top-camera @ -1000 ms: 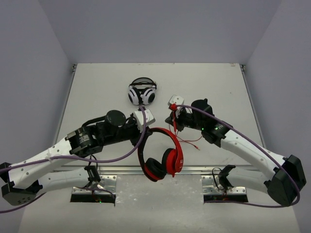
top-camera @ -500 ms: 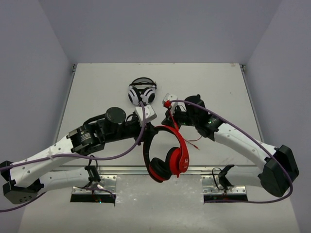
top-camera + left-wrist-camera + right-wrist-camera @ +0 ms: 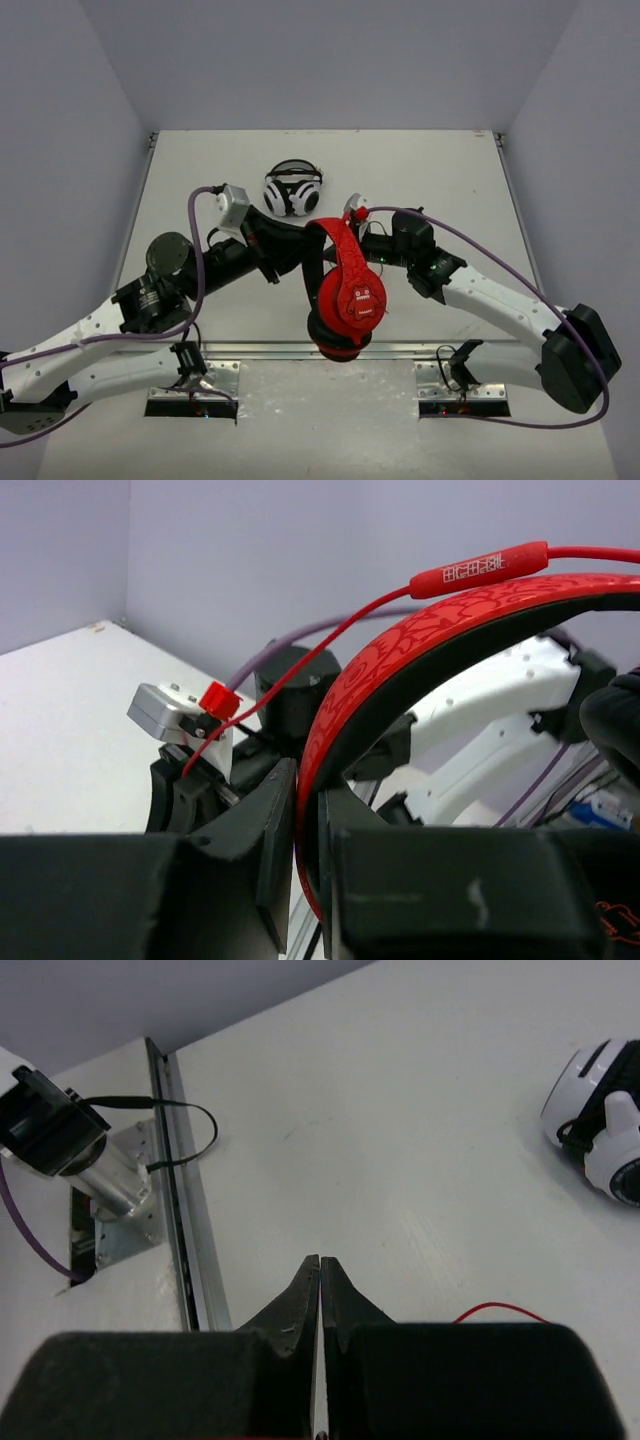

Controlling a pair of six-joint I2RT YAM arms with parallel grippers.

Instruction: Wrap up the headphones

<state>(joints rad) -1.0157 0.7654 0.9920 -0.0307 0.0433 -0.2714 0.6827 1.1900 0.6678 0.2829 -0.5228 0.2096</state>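
Red headphones [image 3: 350, 285], clamped in left hand [image 3: 308, 800]

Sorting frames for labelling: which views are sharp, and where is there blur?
Top external view: even light, soft shadows, the headphones sharp. Left wrist view: left gripper dark and blurred, headband sharper. Right wrist view: right gripper blurred, table sharp.

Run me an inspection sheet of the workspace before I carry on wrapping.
Surface: white table.
Job's things: red headphones held up, earcups hanging down.
Clutter: white-and-black headphones at far middle.
Grippers: left gripper shut on the headband; right gripper shut on the cable.
Cables: purple arm leads loop over both arms.
Surroundings: plain grey walls.
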